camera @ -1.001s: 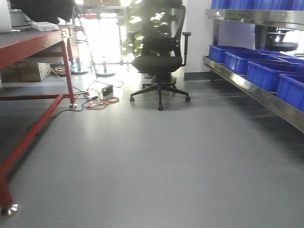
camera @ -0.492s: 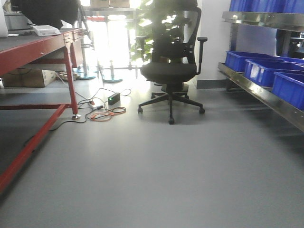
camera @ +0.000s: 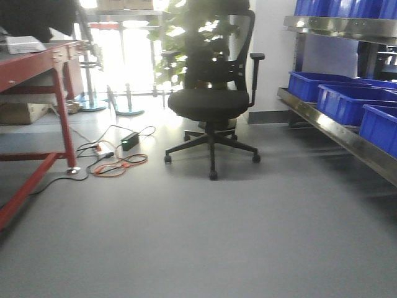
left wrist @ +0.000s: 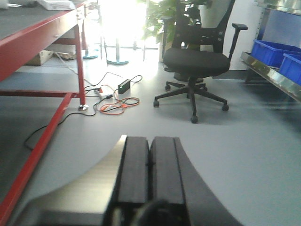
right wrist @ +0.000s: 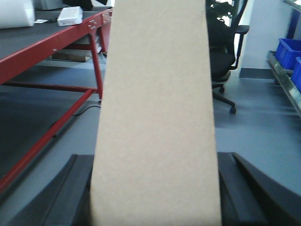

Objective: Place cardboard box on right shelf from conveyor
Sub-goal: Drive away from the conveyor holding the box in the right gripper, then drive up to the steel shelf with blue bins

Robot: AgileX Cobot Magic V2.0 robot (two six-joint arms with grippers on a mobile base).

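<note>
Item: cardboard box (right wrist: pixel 155 94), long axis pointing ahead, clamped in right gripper (right wrist: pixel 153 162) jaws; right shelf (camera: pixel 335 133) far right; left gripper (left wrist: pixel 149 141) jaws closed, empty.

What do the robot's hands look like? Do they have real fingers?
Not like yours! The left tool has two flat, black, oblong fingers with squared tips, and a pale grey curved part beside them. The right tool shows only dark grey, sloping, wedge-like fingers; the cardboard box hides the rest. No cables or markings are visible.
</note>
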